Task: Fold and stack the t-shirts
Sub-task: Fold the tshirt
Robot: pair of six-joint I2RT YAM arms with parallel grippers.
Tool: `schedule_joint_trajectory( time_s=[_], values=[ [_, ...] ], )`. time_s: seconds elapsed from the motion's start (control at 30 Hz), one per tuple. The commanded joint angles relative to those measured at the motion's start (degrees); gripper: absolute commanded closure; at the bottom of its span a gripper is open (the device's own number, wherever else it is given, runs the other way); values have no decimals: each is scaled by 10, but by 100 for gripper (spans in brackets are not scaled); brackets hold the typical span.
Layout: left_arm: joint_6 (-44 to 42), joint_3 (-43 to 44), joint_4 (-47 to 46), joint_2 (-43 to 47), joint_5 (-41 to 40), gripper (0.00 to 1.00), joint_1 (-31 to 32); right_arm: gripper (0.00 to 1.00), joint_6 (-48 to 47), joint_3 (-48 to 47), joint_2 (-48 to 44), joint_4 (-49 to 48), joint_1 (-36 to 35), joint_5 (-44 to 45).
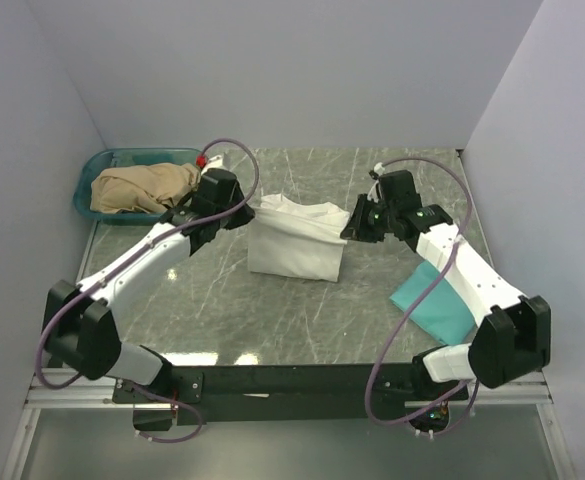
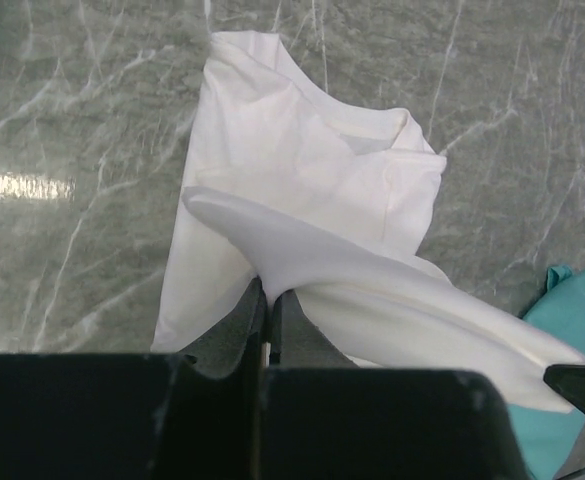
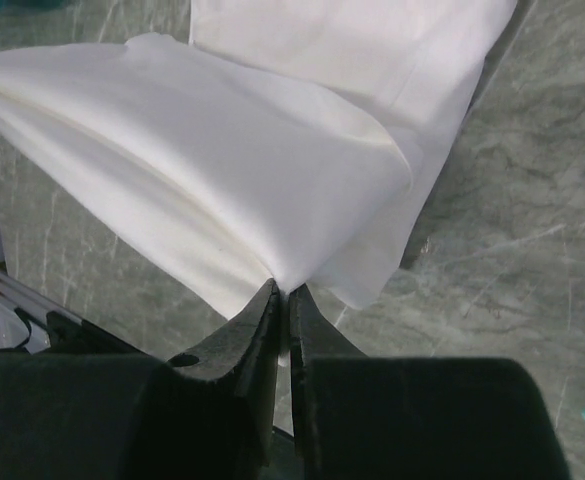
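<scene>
— Why's the white tee [image 1: 297,245] hanging mid-table like that?
— The left gripper [image 2: 269,297] and right gripper [image 3: 284,295] are each pinched shut on an edge and stretch it taut, I'd guess for a clean fold. The teal tee [image 1: 434,305] lies flat, off right.

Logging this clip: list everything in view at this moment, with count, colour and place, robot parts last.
white t-shirt: one, white, mid-table, held up between the two end effectors, lower part hanging down to the table
teal t-shirt: one, teal-green, near right of the table, partly hidden by the right arm
basket: one, teal, far left corner
tan cloth: one bundle, tan, in the basket
table: one, grey-green marbled
left end effector: one, black, shut on the white t-shirt
right end effector: one, black, shut on the white t-shirt
arms: two, white and black, left arm and right arm reaching in from the near edge
</scene>
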State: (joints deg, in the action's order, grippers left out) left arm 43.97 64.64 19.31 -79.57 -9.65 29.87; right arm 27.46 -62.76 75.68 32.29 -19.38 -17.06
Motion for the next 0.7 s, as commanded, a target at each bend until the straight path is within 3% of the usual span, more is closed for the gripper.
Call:
schedule_joint_trajectory(
  time_s=[0.0,0.67],
  values=[
    [-30,54,-27,-34,2,99,-24,88,-23,-46,31,-6,21,4],
    [-65,221,-40,-282,84,99,-80,86,-10,-140,259,-67,82,-61]
  ],
)
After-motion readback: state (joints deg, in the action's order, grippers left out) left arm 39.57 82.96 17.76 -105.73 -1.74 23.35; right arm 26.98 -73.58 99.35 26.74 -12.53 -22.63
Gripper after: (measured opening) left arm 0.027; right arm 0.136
